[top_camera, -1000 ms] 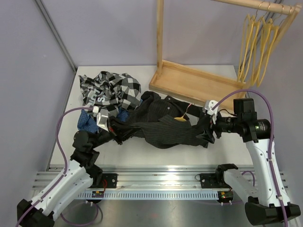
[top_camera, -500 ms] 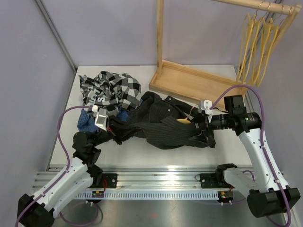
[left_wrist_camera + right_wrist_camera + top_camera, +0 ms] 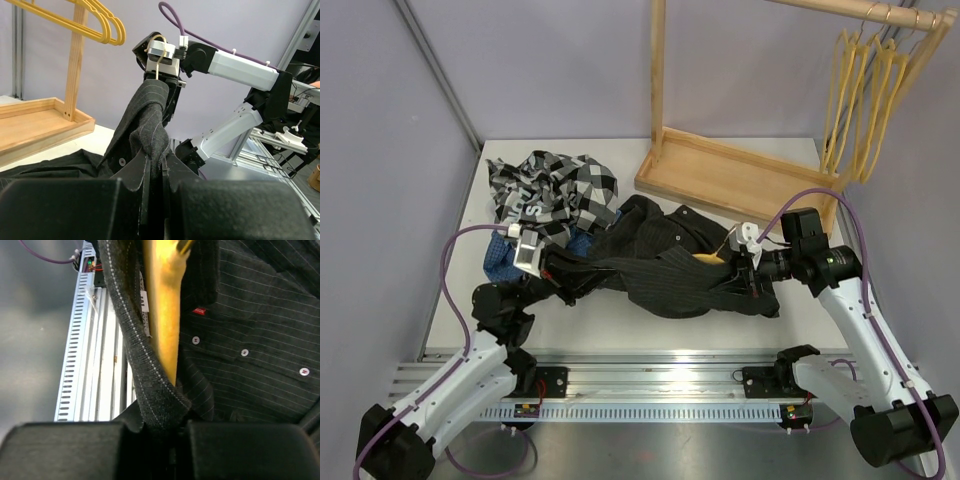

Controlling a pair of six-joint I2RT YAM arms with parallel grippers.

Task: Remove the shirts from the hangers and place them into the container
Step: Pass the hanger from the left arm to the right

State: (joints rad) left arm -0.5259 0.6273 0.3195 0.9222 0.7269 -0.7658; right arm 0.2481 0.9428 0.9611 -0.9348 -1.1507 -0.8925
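While it lay stretched across the middle of the overhead view, the black pinstriped shirt (image 3: 660, 270) formed a dark band on the white table (image 3: 610, 322), drawn out between the two arms. A yellow hanger (image 3: 712, 257) was inside it, and only a sliver showed at the collar, right of centre. In the right wrist view that hanger ran down the upper middle of the frame beside the collar band, with a small red tag (image 3: 199, 311) and white buttons (image 3: 244, 352) to its right.

The left gripper (image 3: 560, 270) was clenched on a fold of the pinstriped cloth at the band's left end; its wrist view showed the fabric pinched between the closed fingers. The right gripper (image 3: 738, 272) was clamped on the collar band at the right end, close against the hanger.

Toward the upper left of the overhead view a black-and-white checked shirt (image 3: 555, 188) sat in a heap, with a dark blue shirt (image 3: 500, 258) just below it. In the upper right corner several empty yellow hangers (image 3: 865, 95) hung from a wooden rail (image 3: 880, 12), above the rack's wooden base (image 3: 730, 178). An aluminium rail (image 3: 650, 385) crossed the bottom.
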